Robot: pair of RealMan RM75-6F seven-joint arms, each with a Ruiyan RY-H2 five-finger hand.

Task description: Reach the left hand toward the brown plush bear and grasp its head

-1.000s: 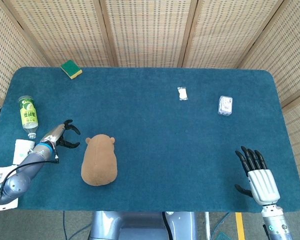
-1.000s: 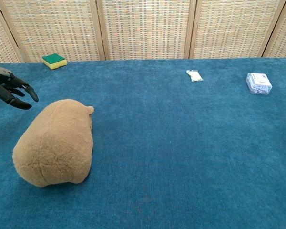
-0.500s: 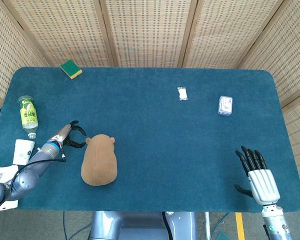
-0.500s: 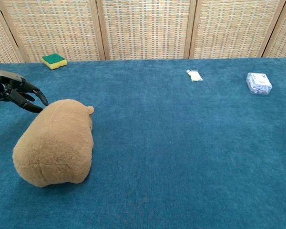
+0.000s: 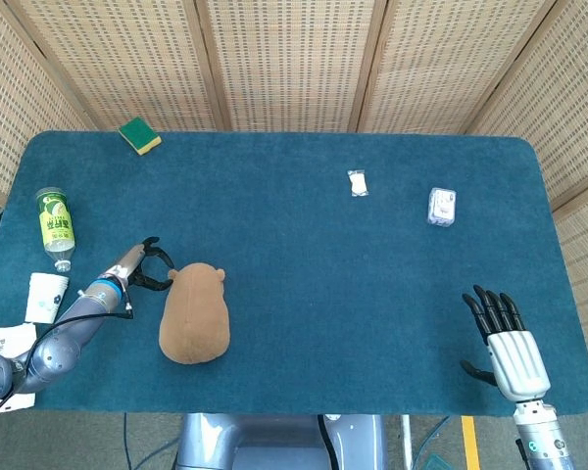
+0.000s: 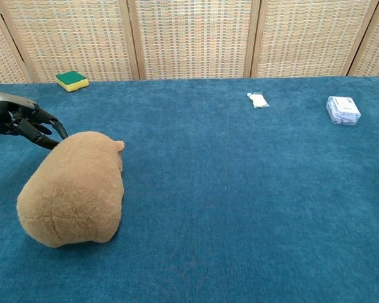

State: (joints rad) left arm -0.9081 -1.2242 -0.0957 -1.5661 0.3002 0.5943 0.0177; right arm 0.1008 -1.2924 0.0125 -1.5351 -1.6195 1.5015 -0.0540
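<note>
The brown plush bear (image 5: 196,313) (image 6: 76,188) lies on the blue table, its head toward the far side. My left hand (image 5: 145,265) (image 6: 30,124) is just left of the bear's head, fingers spread, with the fingertips (image 6: 58,134) at the edge of the plush; it holds nothing. My right hand (image 5: 505,338) hovers over the table's near right, fingers apart and empty; the chest view does not show it.
A green-labelled bottle (image 5: 54,227) lies at the left edge, with a paper cup (image 5: 45,296) below it. A green sponge (image 5: 139,135) (image 6: 72,80) sits at the far left. A small white packet (image 5: 358,182) (image 6: 258,99) and a clear packet (image 5: 442,207) (image 6: 343,110) lie far right.
My left hand has moved right toward the bear's head, from well apart to its fingertips reaching the plush. The bear and right hand have not moved.
</note>
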